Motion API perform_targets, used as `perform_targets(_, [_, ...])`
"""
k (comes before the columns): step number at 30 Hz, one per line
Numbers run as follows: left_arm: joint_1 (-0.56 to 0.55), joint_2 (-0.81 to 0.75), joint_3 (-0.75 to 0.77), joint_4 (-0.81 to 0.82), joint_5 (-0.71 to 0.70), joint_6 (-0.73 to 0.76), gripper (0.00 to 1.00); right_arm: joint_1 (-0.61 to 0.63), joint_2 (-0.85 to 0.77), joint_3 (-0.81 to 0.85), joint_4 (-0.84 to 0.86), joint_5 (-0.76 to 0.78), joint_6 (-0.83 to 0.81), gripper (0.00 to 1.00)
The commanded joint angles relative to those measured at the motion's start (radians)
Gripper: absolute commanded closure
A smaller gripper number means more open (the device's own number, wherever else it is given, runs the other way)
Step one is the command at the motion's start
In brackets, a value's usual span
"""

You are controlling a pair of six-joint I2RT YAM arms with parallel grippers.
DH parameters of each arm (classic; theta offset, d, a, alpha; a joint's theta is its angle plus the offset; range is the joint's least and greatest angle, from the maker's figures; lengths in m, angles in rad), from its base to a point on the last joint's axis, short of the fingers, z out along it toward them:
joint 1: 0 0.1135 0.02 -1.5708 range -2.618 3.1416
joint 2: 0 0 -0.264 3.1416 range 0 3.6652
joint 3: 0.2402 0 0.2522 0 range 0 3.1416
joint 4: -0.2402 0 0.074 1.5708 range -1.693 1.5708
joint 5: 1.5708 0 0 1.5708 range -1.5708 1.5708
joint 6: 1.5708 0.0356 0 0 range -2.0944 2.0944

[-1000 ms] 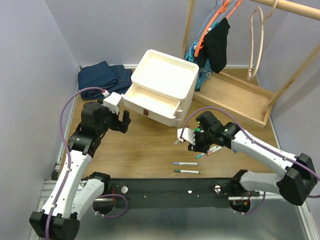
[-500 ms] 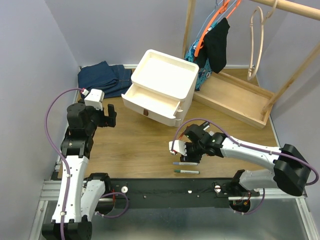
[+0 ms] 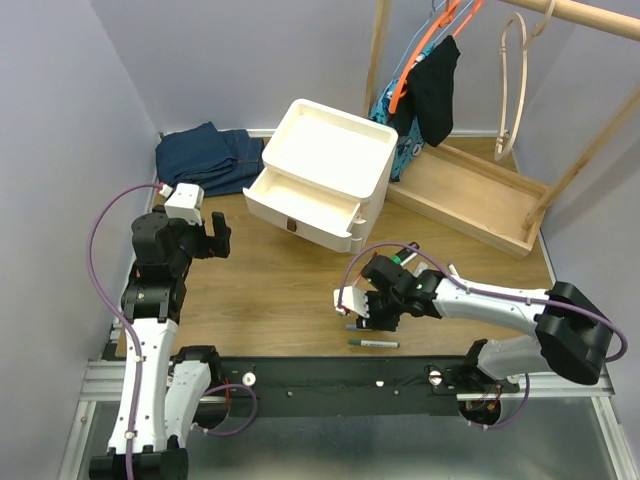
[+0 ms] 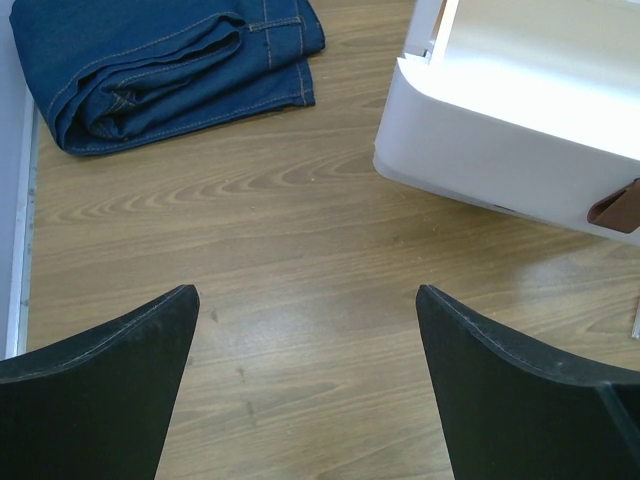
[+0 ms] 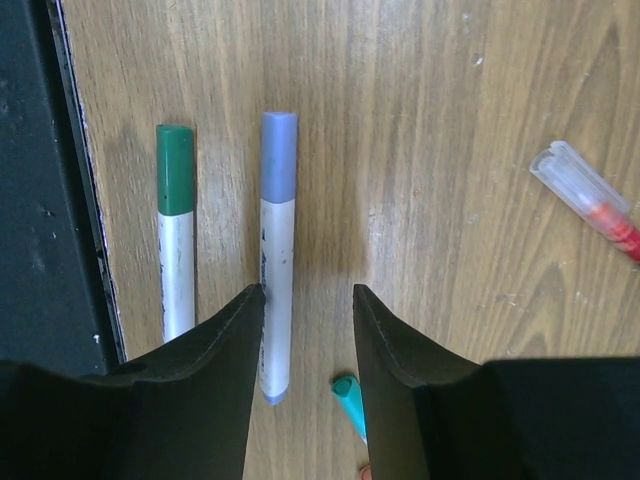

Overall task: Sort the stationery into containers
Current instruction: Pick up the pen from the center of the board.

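Sorting barely begun: drawer unit open, no pens seen inside. Blue-capped marker, green-capped marker, red pen lie loose. Right gripper half-spread, empty; left gripper wide apart, idle.

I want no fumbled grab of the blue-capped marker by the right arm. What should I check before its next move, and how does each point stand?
1. Right gripper open with nothing between the fingers: ok.
2. Blue-capped marker centred between the fingers: not ok; it lies against the inner edge of one finger.
3. Green-capped marker apart from the target: ok, a gap of bare wood shows.
4. Teal-tipped pen out of the closing path: not ok; its tip lies between the fingers.
5. Open drawer ready to receive: ok.
6. Left gripper clear of the drawer: ok, open and off to the side.
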Motion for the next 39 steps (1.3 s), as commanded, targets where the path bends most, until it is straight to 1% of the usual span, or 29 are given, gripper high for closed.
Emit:
perform_targets(1, [0.016, -0.036, -0.026, -0.005, -0.007, -0.023, 0.01, 0.022, 0.029, -0.013, 0.029, 0.008, 0.013, 0.53])
perform_targets(6, [0.024, -0.055, -0.043, -0.005, -0.01, -0.026, 0.01, 0.036, 0.066, -0.014, 0.037, 0.0, 0.019, 0.56])
perform_targets(7, [0.024, -0.056, -0.046, -0.004, -0.012, -0.028, 0.01, 0.036, 0.069, -0.014, 0.038, -0.003, 0.019, 0.59])
perform_targets(9, [0.024, -0.061, -0.052, -0.004, -0.015, -0.028, 0.01, 0.042, 0.077, -0.019, 0.044, -0.009, 0.025, 0.6])
perform_targets(10, [0.024, -0.065, -0.053, -0.002, -0.015, -0.028, 0.01, 0.045, 0.082, -0.02, 0.046, -0.012, 0.026, 0.63])
perform_targets(12, [0.024, -0.066, -0.058, -0.001, -0.014, -0.029, 0.01, 0.049, 0.086, -0.023, 0.053, -0.013, 0.031, 0.7])
perform_targets(15, [0.024, -0.07, -0.066, 0.004, -0.009, -0.031, 0.01, 0.049, 0.095, -0.028, 0.052, -0.023, 0.017, 0.86])
perform_targets(16, [0.022, -0.07, -0.067, 0.007, -0.01, -0.034, 0.01, 0.049, 0.098, -0.014, 0.046, -0.027, 0.008, 0.99])
perform_targets(19, [0.024, -0.064, -0.064, 0.01, -0.001, -0.032, 0.01, 0.049, 0.094, 0.041, -0.02, -0.056, -0.05, 0.99])
perform_targets(20, [0.024, -0.062, -0.057, 0.009, 0.0, -0.031, 0.01, 0.049, 0.092, 0.097, -0.066, -0.064, -0.061, 0.99])
perform_targets(22, [0.024, -0.053, -0.047, 0.005, 0.005, -0.02, 0.01, 0.049, 0.083, 0.159, -0.115, -0.091, -0.099, 0.99])
perform_targets(23, [0.024, -0.05, -0.04, 0.01, 0.003, -0.019, 0.01, 0.047, 0.08, 0.226, -0.162, -0.096, -0.122, 0.99])
perform_targets(26, [0.024, -0.03, -0.014, 0.021, -0.004, -0.002, 0.01, 0.038, 0.069, 0.324, -0.227, -0.134, -0.2, 0.99])
perform_targets(27, [0.024, -0.021, -0.006, 0.021, -0.007, 0.001, 0.01, 0.036, 0.071, 0.39, -0.235, -0.145, -0.216, 0.99])
perform_targets(32, [0.024, 0.023, 0.034, 0.039, -0.006, 0.003, 0.01, 0.035, 0.115, 0.599, -0.324, -0.26, -0.245, 0.99])
perform_targets(36, [0.024, 0.043, 0.046, 0.054, 0.0, 0.003, 0.01, 0.029, 0.114, 0.702, -0.286, -0.245, -0.25, 0.99])
perform_targets(39, [0.025, 0.039, 0.043, 0.064, -0.001, 0.0, 0.01, 0.026, 0.134, 0.806, -0.194, -0.239, -0.205, 0.99])
